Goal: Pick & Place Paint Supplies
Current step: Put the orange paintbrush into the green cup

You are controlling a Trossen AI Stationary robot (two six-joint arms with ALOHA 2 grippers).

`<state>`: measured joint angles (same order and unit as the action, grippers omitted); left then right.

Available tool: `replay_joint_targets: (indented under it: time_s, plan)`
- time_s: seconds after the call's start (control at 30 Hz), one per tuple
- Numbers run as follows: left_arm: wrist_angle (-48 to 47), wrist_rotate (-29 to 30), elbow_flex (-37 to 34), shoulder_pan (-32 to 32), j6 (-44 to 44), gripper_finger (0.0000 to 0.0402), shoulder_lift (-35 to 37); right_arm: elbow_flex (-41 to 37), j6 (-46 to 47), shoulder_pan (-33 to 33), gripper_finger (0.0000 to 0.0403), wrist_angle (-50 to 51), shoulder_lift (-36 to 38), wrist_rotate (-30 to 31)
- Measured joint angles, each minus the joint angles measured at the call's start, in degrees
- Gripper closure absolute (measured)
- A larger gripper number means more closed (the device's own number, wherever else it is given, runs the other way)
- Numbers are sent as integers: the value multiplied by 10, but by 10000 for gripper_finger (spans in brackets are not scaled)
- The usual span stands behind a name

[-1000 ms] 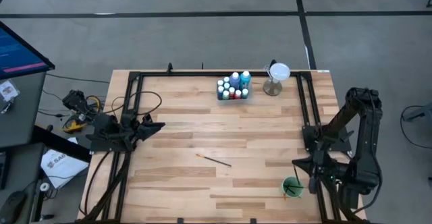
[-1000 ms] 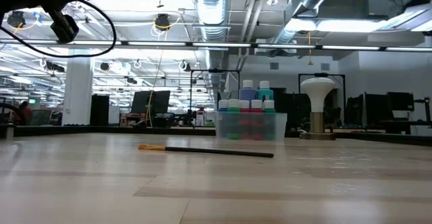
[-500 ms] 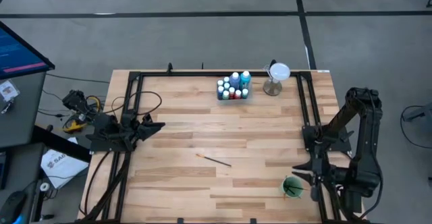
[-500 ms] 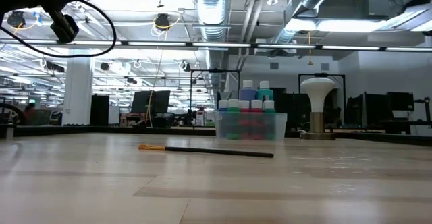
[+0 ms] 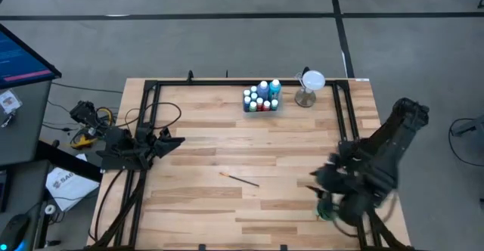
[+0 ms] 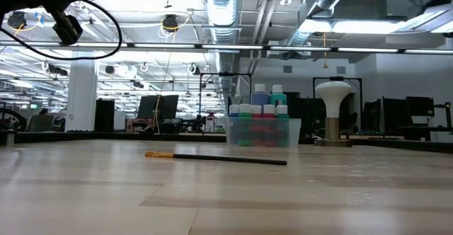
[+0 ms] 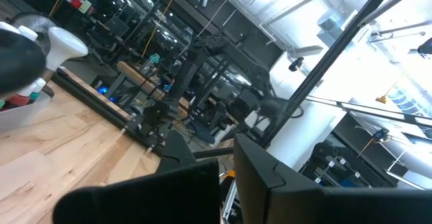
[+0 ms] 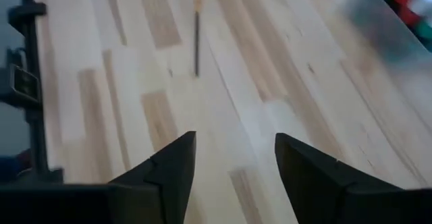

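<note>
One thin dark-handled paintbrush [image 5: 240, 179] lies flat on the wooden table near its middle; it also shows in the low view [image 6: 216, 158] and the right wrist view [image 8: 196, 35]. The white-capped paint bottles [image 5: 261, 97] stand together in a clear box at the far edge, also seen in the low view [image 6: 258, 125]. My right gripper [image 5: 316, 181] is open and empty above the table's right part, to the right of the brush, with its fingers [image 8: 172, 163] pointing toward it. My left gripper [image 5: 178, 140] waits shut at the table's left edge.
A round green cup [image 5: 325, 212] stands near the front right corner, partly under my right arm. A white-topped stemmed stand [image 5: 310, 85] is right of the bottle box. Black frame rails [image 5: 151, 107] run along the left, far and right edges.
My right arm has swung from beside the green cup at the front right toward the table's left, over the cup and toward the paintbrush. The brush and bottles have stayed where they were.
</note>
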<state>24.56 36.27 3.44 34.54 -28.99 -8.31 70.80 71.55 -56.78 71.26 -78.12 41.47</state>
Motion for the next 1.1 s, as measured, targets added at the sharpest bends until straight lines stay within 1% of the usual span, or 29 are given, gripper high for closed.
replay_joint_targets:
  time_s: [0.07, 0.17, 0.27, 0.43, 0.53, 0.67, 0.87, 1.0, 1.07, 1.1]
  plan:
    - [0, 0, 0, 0, 0, 400, 0, 17, -88, 66, 207, -52, -8, -24]
    - [0, 0, 0, 0, 0, 400, 0, 40, -194, 156, 215, -148, -26, -39]
    - [0, 0, 0, 0, 0, 400, 0, 57, -303, 227, 221, -260, -65, -58]
    - [0, 2, 0, 0, 0, 400, 0, 110, -455, 310, 224, -444, -164, -103]
    - [0, 2, 0, 0, 0, 400, 0, 166, -518, 342, 221, -501, -237, -118]
    - [0, 2, 0, 0, 0, 400, 0, 257, -542, 374, 208, -508, -336, -129]
    - [0, 2, 0, 0, 0, 400, 0, 359, -541, 405, 187, -491, -453, -216]
    - [0, 2, 0, 0, 0, 400, 0, 394, -541, 423, 182, -438, -508, -250]
    - [0, 2, 0, 0, 0, 400, 0, 397, -541, 433, 182, -407, -526, -272]
    - [0, 2, 0, 0, 0, 400, 0, 398, -541, 438, 183, -406, -534, -285]
